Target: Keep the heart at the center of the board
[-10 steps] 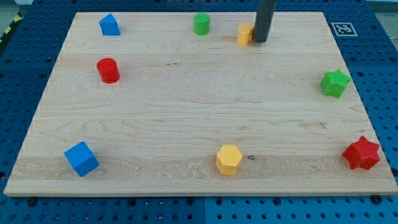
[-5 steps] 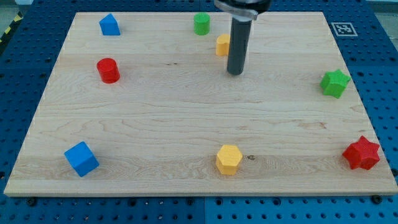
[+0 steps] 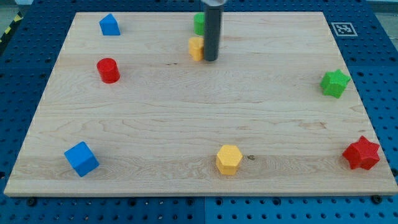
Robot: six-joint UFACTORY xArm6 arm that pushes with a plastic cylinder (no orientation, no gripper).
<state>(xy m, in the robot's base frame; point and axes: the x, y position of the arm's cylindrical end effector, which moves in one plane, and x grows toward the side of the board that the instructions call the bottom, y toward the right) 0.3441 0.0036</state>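
The yellow heart block (image 3: pixel 196 48) lies near the view's top, a little left of the middle, partly hidden by my rod. My tip (image 3: pixel 211 60) rests on the board at the heart's right side, touching or almost touching it. The green cylinder (image 3: pixel 199 22) stands just above the heart, partly hidden behind the rod.
A blue house-shaped block (image 3: pixel 109 25) is at the top left, a red cylinder (image 3: pixel 108 70) below it, a blue cube (image 3: pixel 81 158) at the bottom left. A yellow hexagon (image 3: pixel 229 159) is at the bottom middle. A green star (image 3: pixel 334 83) and red star (image 3: pixel 361 153) are at the right.
The tip has swung from the heart's right, down toward the middle, then back up to its right side. The heart has slid left, from right of the green cylinder to below it.
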